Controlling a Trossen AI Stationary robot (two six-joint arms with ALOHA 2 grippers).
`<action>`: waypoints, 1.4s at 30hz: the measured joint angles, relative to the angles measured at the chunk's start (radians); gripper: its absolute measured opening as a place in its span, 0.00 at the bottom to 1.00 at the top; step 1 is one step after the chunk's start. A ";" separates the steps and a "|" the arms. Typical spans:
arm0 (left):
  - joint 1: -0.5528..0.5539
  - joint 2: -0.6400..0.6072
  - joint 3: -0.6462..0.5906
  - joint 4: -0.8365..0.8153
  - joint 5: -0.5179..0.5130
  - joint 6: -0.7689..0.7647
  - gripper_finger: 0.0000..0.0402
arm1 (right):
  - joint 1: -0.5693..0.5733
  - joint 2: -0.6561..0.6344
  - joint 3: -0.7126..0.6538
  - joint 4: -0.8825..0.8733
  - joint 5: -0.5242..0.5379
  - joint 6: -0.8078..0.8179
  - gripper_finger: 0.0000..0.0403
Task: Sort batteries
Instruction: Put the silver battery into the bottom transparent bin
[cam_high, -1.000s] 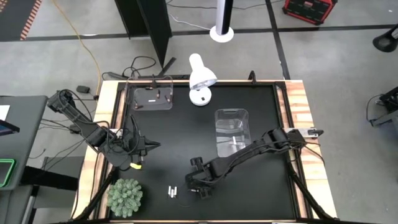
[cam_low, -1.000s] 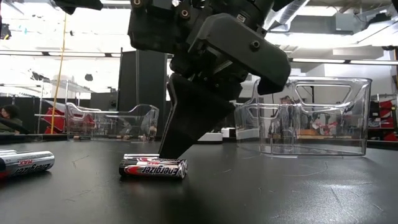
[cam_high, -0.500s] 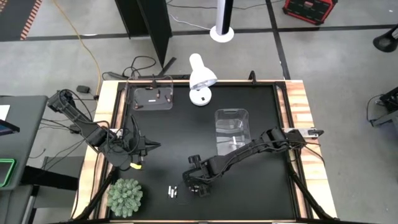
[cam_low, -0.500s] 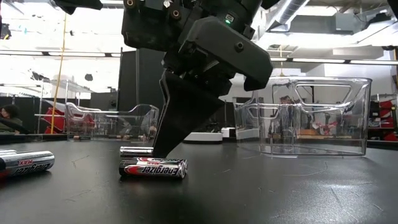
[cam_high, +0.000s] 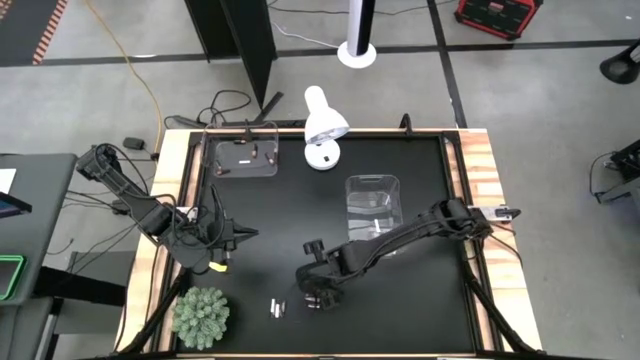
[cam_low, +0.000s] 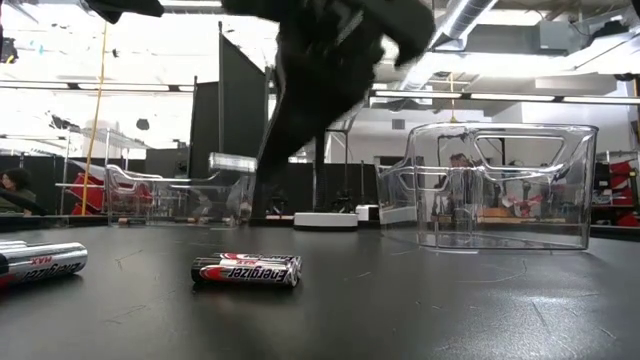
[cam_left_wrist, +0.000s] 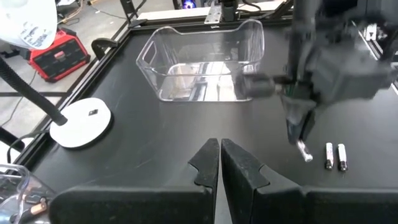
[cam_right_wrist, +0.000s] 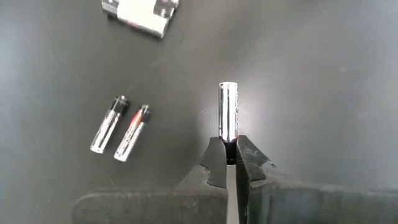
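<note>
Figure: my right gripper (cam_right_wrist: 227, 158) is closed narrowly on one end of a silver battery (cam_right_wrist: 228, 113), which sticks straight out from between the fingertips (cam_right_wrist: 214, 155); in the low view that battery (cam_low: 232, 162) hangs level above the table, clear of the surface. From above, this gripper (cam_high: 311, 297) sits over the front centre of the black table (cam_high: 420, 320), just beside a pair of batteries (cam_high: 276, 307) lying side by side on the mat. The right wrist view shows that pair (cam_right_wrist: 119, 126) as slim cylinders, one with a red mark, and a further battery group (cam_right_wrist: 142, 14) well apart from them. In the low view an Energizer battery (cam_low: 246, 270) lies on the table below the raised one. The clear bin (cam_high: 372, 210) stands right of centre; a smaller clear tray (cam_high: 243, 157) sits at the far left corner. My left gripper (cam_left_wrist: 220, 163) waits at the left edge, fingers nearly touching and holding nothing.
</note>
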 joint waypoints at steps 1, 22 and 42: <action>0.000 0.000 0.000 -0.001 0.000 0.000 0.03 | -0.002 -0.015 0.000 -0.004 0.008 -0.009 0.02; 0.000 0.000 0.000 -0.012 0.000 -0.001 0.03 | -0.075 -0.377 -0.096 -0.186 0.155 -0.072 0.02; 0.000 0.000 0.000 -0.013 0.000 -0.001 0.03 | -0.320 -0.708 -0.644 -0.186 0.256 0.138 0.02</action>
